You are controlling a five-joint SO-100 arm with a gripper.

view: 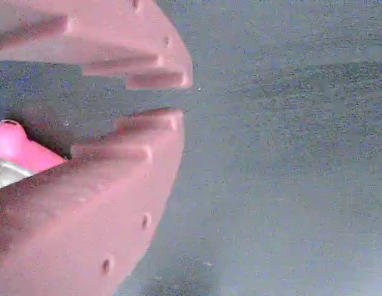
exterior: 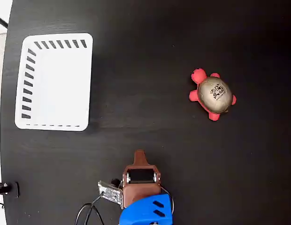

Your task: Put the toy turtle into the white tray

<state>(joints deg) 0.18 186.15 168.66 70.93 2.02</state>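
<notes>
Closest to my wrist camera, the gripper (view: 178, 98) fills the frame with its brown fingers slightly parted around nothing, a pink bit of the toy turtle (view: 15, 148) peeking between them. From my fixed view, the turtle (exterior: 212, 94) sits on the black table (exterior: 159, 37) at right, well apart from the white tray (exterior: 54, 80) at left.

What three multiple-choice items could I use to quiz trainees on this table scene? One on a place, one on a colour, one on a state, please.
1. In the fixed view, the turtle lies where?
A. in the tray
B. on the table, right of the tray
C. in the gripper

2. The tray is
A. white
B. blue
C. red

3. The gripper is
A. holding the turtle
B. holding the tray
C. holding nothing

Answers: 1 B, it sits on bare black table; 2 A, its slotted walls are white; 3 C, only table and a pink bit of the distant turtle show between its fingers.
</notes>
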